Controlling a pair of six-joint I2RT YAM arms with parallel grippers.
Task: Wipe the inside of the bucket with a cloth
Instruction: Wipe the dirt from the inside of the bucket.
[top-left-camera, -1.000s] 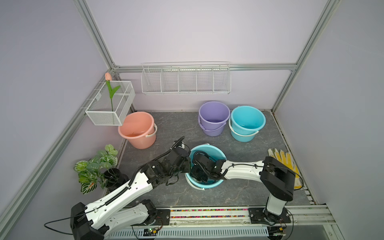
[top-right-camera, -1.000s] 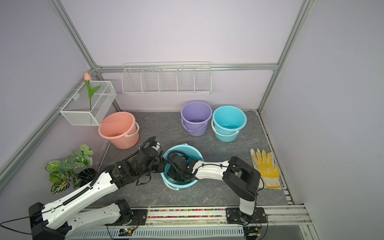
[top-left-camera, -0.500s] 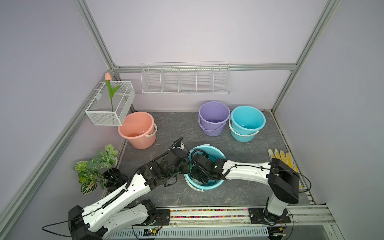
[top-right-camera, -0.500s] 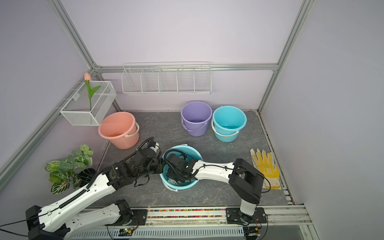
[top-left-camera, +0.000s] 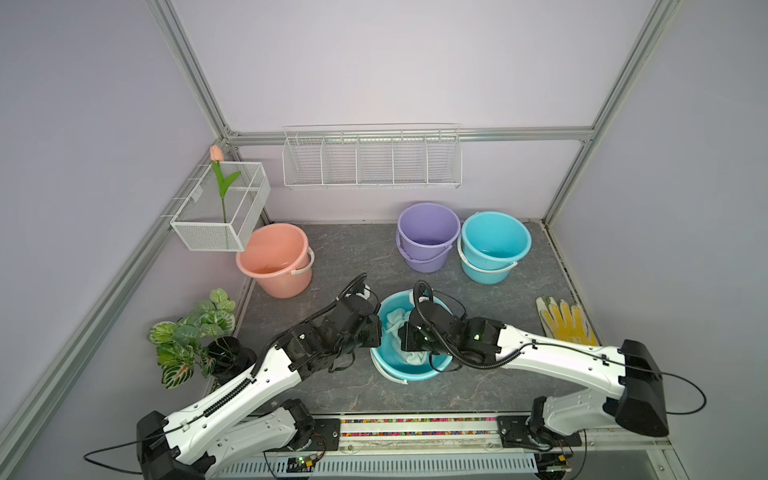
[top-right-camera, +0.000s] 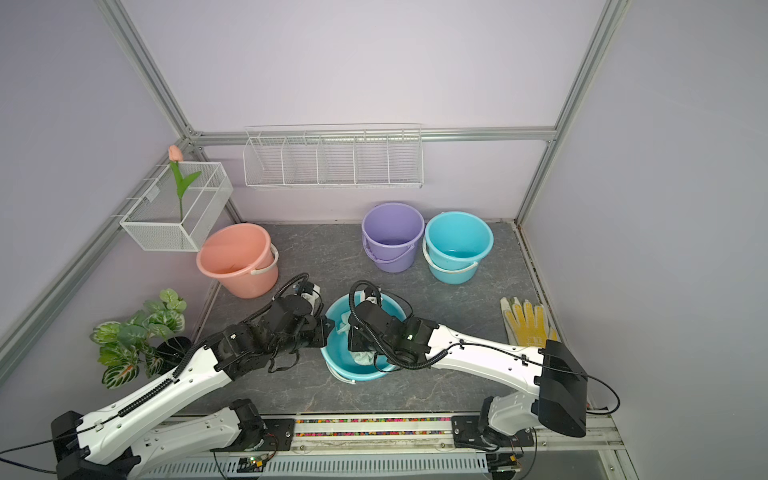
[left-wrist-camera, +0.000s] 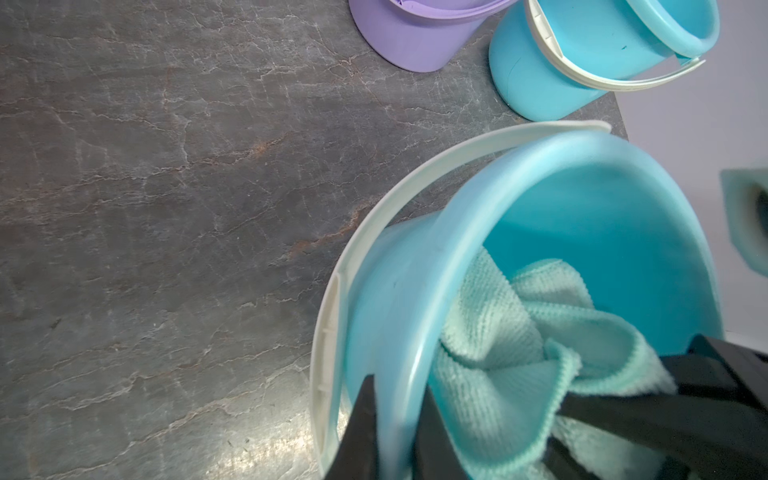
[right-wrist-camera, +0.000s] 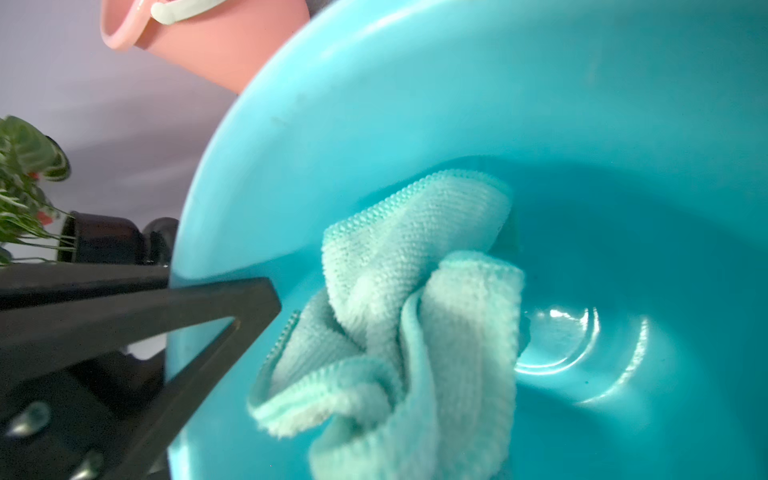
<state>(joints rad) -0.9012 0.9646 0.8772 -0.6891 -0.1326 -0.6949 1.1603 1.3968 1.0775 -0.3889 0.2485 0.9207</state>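
Mint terry cloth (right-wrist-camera: 415, 291) bunched in teal bucket (right-wrist-camera: 415, 104), pinched by R gripper (left-wrist-camera: 623, 399); L gripper (left-wrist-camera: 395, 432) clamps rim.

- Pale lilac walls (top-left-camera: 374, 62) are being framed by aluminium rails (top-left-camera: 519, 134).
- The floor (top-left-camera: 357, 253) is being covered by a dark grey, stone-veined sheet.
- A white wire rack (top-left-camera: 372, 160) is being carried on the back wall — a mesh basket (top-left-camera: 208, 237), holding a tulip (top-left-camera: 216, 153), on the left one.
- A potted plant (top-left-camera: 195, 328) is being kept at the floor's left edge.
- Everything is being lit softly and evenly.
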